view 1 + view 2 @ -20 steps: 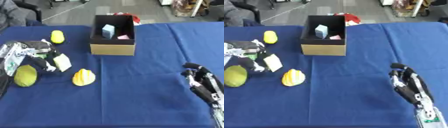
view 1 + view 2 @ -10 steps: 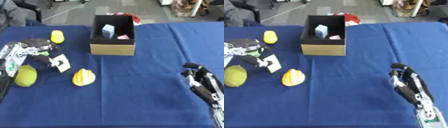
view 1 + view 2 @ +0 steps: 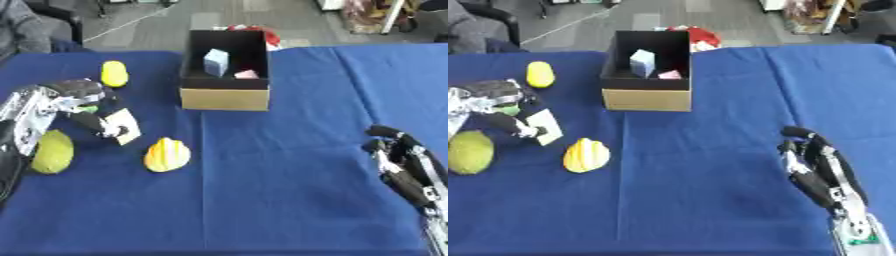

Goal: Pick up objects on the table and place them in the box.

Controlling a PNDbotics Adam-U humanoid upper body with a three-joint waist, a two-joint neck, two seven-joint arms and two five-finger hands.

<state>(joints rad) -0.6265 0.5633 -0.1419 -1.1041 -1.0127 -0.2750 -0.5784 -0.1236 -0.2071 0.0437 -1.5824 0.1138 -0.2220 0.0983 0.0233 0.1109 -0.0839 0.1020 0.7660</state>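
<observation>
My left hand [image 3: 74,102] is at the left of the blue table, fingers and thumb open at a small white block with something green showing inside the hand. A yellow-orange ribbed fruit [image 3: 167,155] lies just right of it. A yellow-green mango [image 3: 52,152] lies below the hand, and a yellow lemon [image 3: 114,73] lies behind it. The open cardboard box [image 3: 224,96] stands at the back centre and holds a light blue block [image 3: 215,62] and a pink piece [image 3: 247,74]. My right hand [image 3: 815,167] is held open at the lower right, holding nothing.
A red thing [image 3: 269,35] lies just behind the box beyond the table's far edge. A blue cloth [image 3: 289,160] covers the whole table. A person's grey sleeve [image 3: 22,30] shows at the far left corner.
My left hand has barely moved, with the white block at its fingertips. The right hand has stayed still.
</observation>
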